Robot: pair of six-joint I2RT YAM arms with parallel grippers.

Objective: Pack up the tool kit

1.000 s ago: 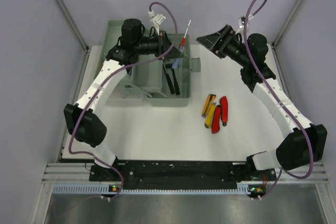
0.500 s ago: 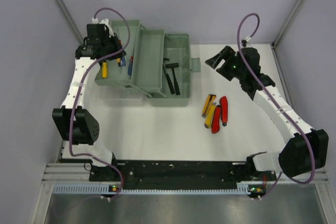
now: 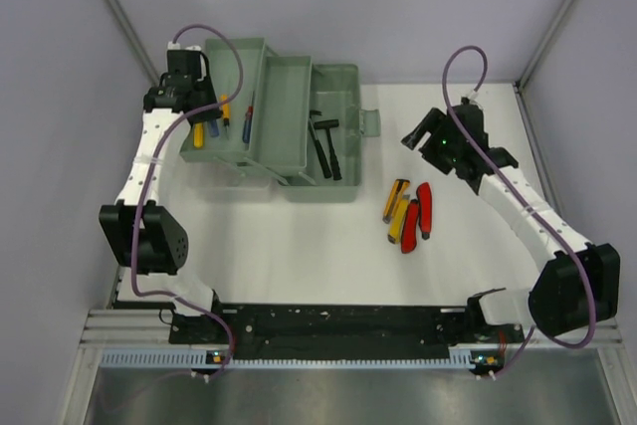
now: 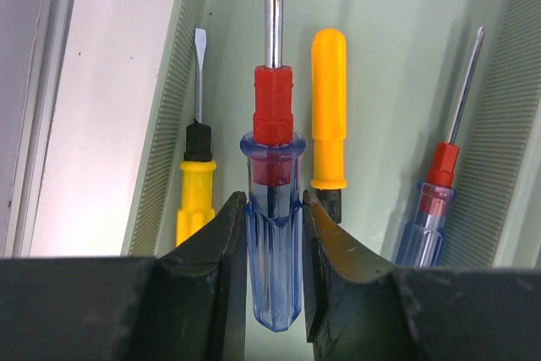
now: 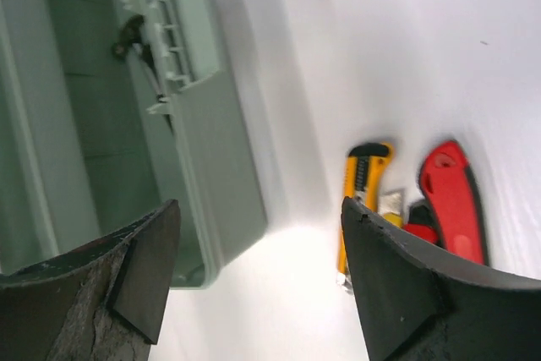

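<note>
The sage-green toolbox stands open at the back left, its trays spread out. My left gripper is over the left tray, shut on a blue clear-handled screwdriver with a red collar. Its shaft points away along the tray floor. Other screwdrivers lie beside it in the tray. Black hammers lie in the box bottom. Two yellow utility knives and two red-handled knives lie on the table right of the box. My right gripper is open and empty above the table, between box and knives.
In the right wrist view the gripper looks down on the toolbox wall and its latch, with a yellow knife and the red-handled knives to the right. Grey walls enclose the white table.
My left arm swung from the box middle to the left tray, carrying the screwdriver, and lowered it there. My right gripper moved nearer and lower, toward the knives.
</note>
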